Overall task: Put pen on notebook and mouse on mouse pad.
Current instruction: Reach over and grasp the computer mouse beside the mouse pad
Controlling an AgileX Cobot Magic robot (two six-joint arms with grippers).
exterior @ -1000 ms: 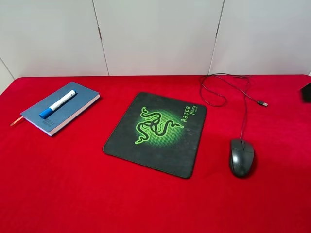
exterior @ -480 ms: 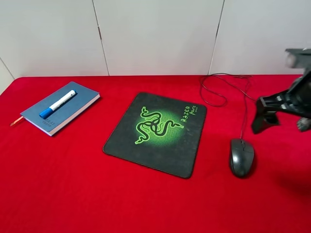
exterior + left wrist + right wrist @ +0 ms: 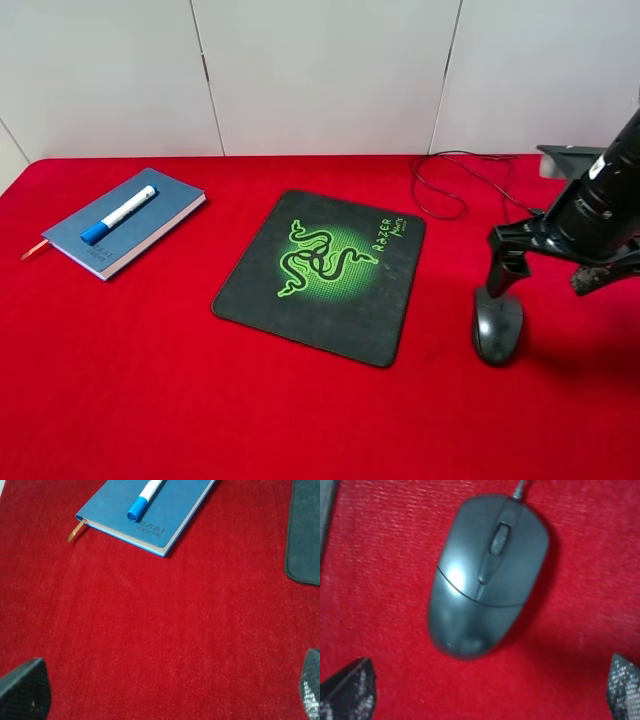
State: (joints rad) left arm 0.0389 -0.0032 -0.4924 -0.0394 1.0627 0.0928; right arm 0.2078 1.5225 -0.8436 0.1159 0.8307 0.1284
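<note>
**Right claw [image 3: 486, 692] open over mouse [image 3: 497, 328]**

Spread wide, it hangs above the mouse, which sits on red cloth [image 3: 150, 380] beside the mouse pad [image 3: 325, 275] (not on it). Pen [image 3: 120, 214] lies on the notebook [image 3: 165, 212]. Left claw [image 3: 167, 695] gapes too.

The tabletop [image 3: 120, 380] wears a matt, napped red cloth, the mouse [image 3: 485, 575] is smooth dark plastic with a soft sheen, the mouse pad [image 3: 258, 292] looks matt and finely woven, the notebook [image 3: 172, 510] cover smooth and matt, the pen [image 3: 145, 497] glossy plastic.
</note>
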